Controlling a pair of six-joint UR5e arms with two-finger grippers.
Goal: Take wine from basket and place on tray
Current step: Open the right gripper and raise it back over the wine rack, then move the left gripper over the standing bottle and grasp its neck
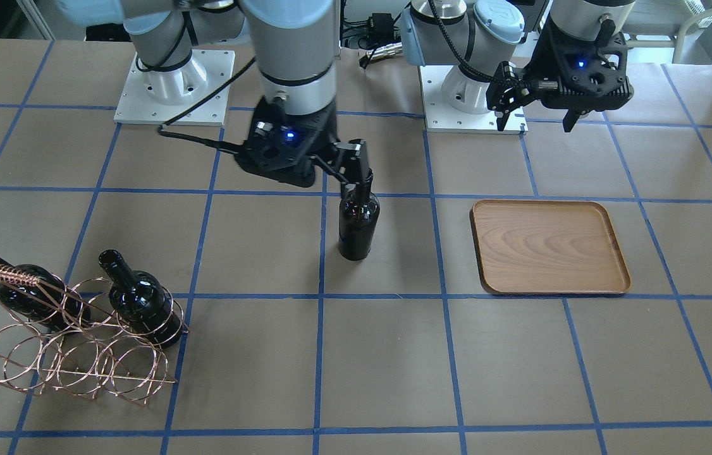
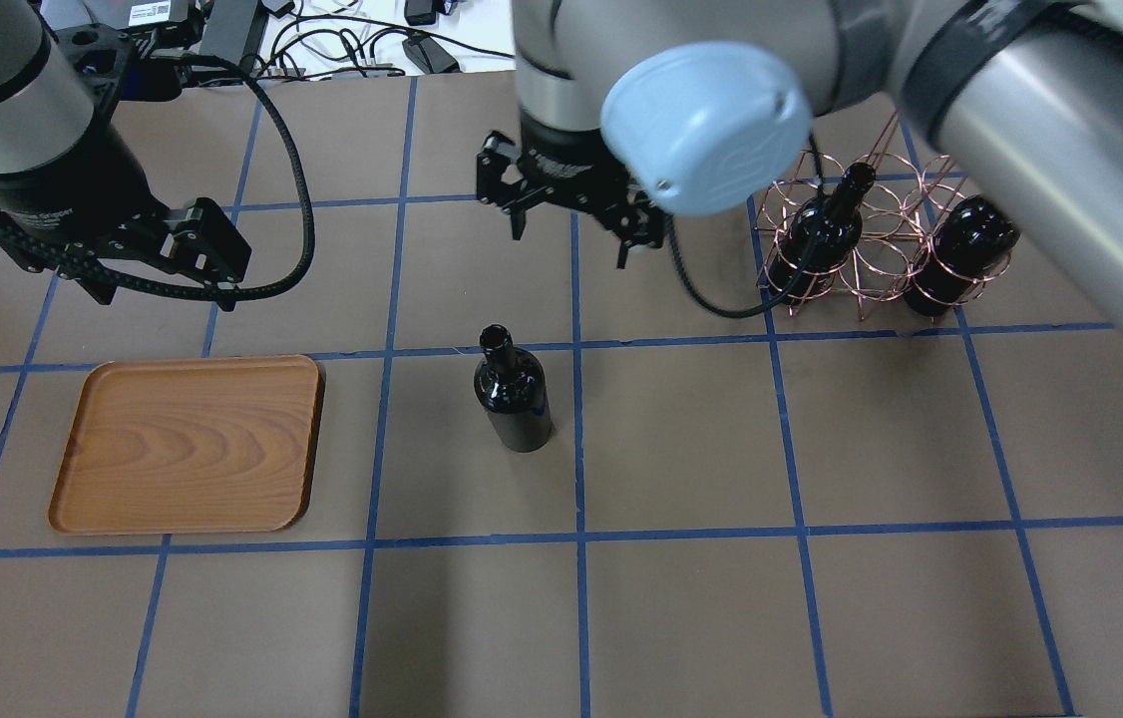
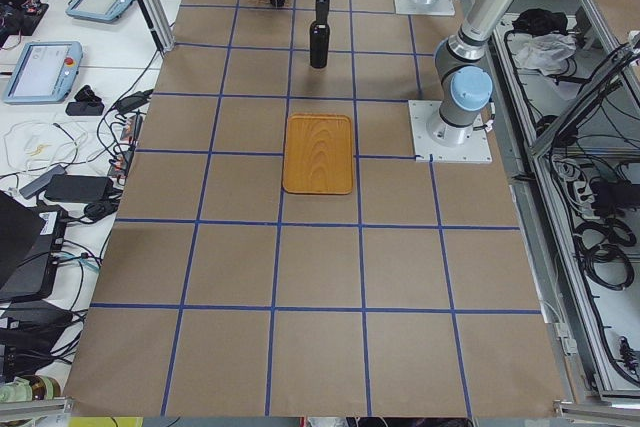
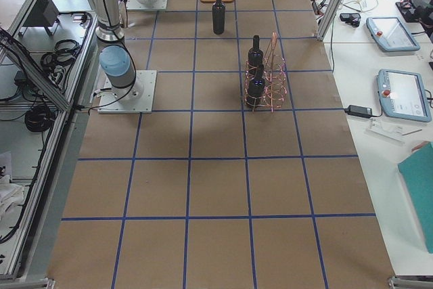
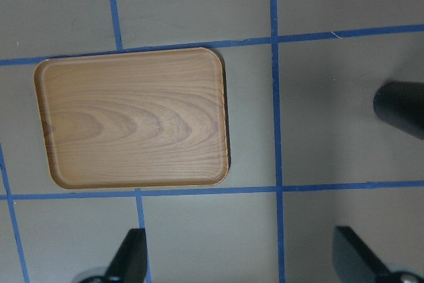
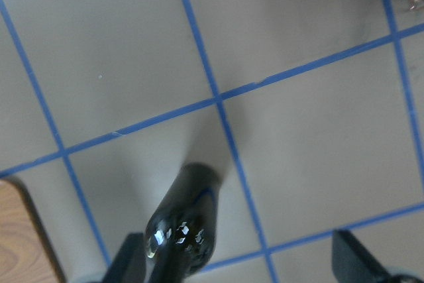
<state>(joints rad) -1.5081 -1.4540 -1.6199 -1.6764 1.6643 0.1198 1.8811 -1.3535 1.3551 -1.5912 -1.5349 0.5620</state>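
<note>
One wine bottle [image 1: 358, 218] stands upright on the table, free of the basket; it also shows in the overhead view [image 2: 514, 394]. My right gripper [image 1: 340, 170] is open, just above and behind its mouth. In the right wrist view the bottle [image 6: 185, 230] sits near the left finger, between the open fingers. The copper wire basket [image 1: 78, 354] holds two more bottles [image 1: 138, 297]. The wooden tray [image 1: 549, 246] is empty. My left gripper [image 1: 534, 126] is open and hangs above the table behind the tray, which shows in the left wrist view [image 5: 132, 117].
The table is brown paper with a blue tape grid. The two arm bases [image 1: 172, 88] stand at its robot-side edge. The basket [image 2: 871, 239] is on the robot's right, the tray [image 2: 187, 444] on its left, and the bottle between them.
</note>
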